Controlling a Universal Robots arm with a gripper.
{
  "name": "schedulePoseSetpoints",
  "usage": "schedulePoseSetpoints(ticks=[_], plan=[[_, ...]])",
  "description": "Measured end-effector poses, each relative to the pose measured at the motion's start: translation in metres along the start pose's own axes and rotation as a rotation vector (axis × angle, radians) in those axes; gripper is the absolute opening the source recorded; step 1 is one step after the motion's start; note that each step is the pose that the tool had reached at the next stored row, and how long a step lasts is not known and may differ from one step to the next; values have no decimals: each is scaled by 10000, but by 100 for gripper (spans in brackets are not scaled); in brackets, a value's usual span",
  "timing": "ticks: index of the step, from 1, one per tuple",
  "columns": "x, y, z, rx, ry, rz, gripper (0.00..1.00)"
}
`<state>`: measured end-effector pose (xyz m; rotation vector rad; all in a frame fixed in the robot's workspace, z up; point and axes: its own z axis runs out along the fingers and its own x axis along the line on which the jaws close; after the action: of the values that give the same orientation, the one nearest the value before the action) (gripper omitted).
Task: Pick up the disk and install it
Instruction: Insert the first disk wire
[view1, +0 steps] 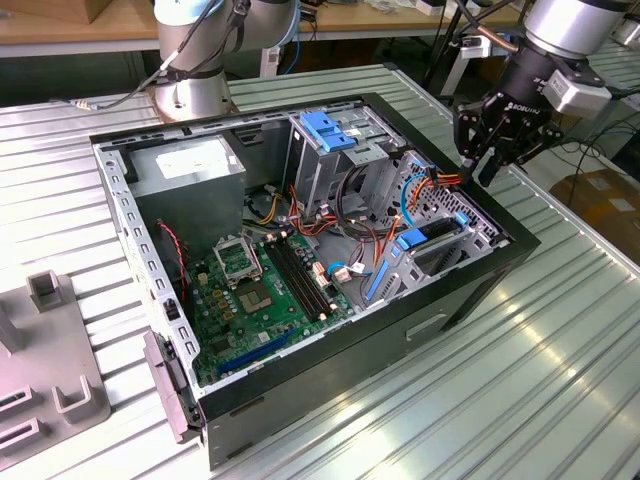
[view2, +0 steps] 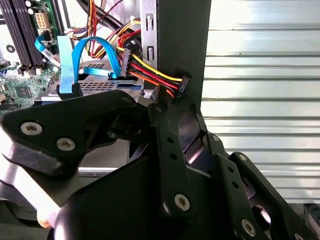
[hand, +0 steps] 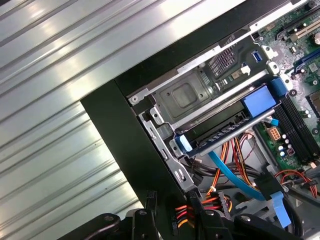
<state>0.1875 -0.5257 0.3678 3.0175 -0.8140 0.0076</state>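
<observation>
The disk (hand: 220, 126), dark slab edge-on between blue rail ends in the drive cage (hand: 185, 95); pincer (view1: 480, 165) partly open.

A ribbed, silvery metal table (view1: 560, 380) carries everything; its long grooves also show in the first wrist view (hand: 60, 75) and in the second wrist view (view2: 260, 80). An open black computer case (view1: 330, 355) lies on its side in the middle of it, open face up. Behind the case the arm's round grey base (view1: 190, 95) stands on the tabletop. At the exterior view's left a flat grey fixture plate (view1: 45, 370) with small upright blocks lies on the table, apart from the case
</observation>
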Motion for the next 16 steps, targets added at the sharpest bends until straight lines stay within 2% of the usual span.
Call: schedulePoseSetpoints(ticks=[2, 4, 8, 11, 13, 14, 15, 16], plan=[[-8, -14, 0, 0, 5, -256, 37], [-32, -56, 3, 2, 7, -400, 37], [-47, -93, 22, 13, 23, -511, 37], [-69, -136, 27, 58, 126, -514, 37], [-69, -136, 27, 56, 132, -522, 36], [-69, -137, 27, 55, 133, -524, 29], [-70, -137, 27, 51, 139, -524, 29], [-70, -137, 28, 27, 154, -524, 22]])
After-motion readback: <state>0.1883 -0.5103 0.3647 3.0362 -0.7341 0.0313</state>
